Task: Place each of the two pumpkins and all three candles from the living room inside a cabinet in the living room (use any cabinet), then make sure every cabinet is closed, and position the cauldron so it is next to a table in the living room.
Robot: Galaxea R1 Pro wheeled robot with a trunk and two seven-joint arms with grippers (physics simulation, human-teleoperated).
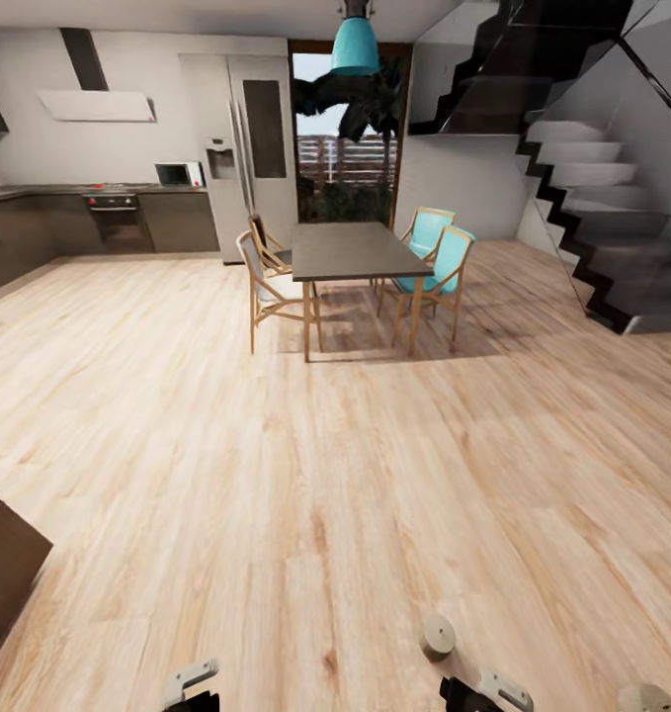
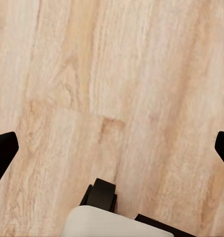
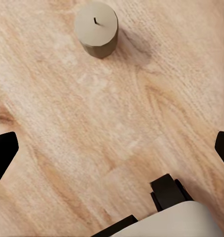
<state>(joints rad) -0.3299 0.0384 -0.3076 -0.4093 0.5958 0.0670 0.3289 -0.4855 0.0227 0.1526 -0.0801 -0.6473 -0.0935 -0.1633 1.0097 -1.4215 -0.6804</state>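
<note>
While both arms hang low over the wood floor (image 1: 305, 475), one candle (image 3: 96, 28) stands upright on it just ahead of the right gripper (image 3: 112, 148), whose fingers are spread wide and empty; the left gripper (image 2: 112, 148), equally wide, is farther off.

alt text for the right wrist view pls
A short beige candle with a dark wick stands upright on the pale wood floor, untouched, ahead of the open right gripper, whose black fingertips sit wide apart.
</note>
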